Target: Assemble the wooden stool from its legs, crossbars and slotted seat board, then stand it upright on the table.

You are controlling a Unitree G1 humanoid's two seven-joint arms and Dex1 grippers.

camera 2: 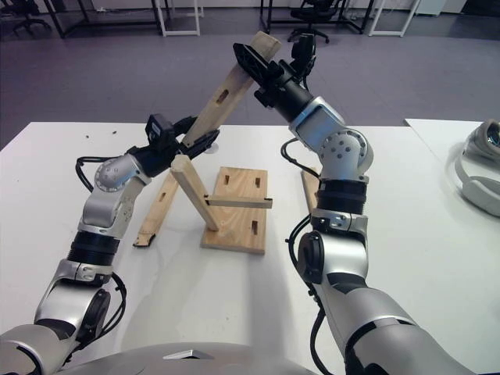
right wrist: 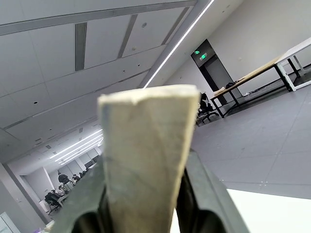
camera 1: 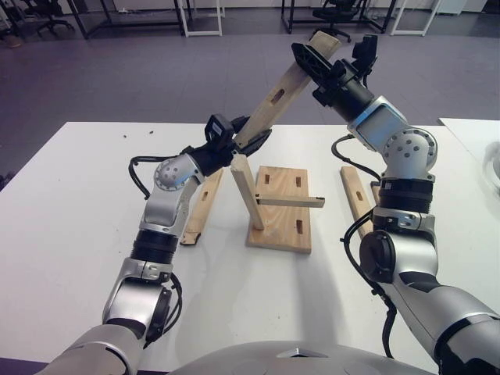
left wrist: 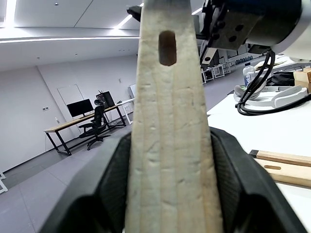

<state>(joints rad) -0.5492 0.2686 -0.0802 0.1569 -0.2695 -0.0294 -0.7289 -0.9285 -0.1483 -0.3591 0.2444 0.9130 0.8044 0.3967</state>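
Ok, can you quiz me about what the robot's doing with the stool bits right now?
1. True or false: the raised leg is gripped by both the left gripper and the right gripper.
2. What sticks out sideways from the tilted leg standing on the seat board? A) a crossbar B) a hammer C) a cup
3. Count the wooden pieces lying flat on the table beside the seat board.

Key:
1. True. The left gripper holds its lower end and the right gripper its upper end.
2. A, the crossbar.
3. Three: one loose leg on the robot's left of the board, two loose pieces on its right.
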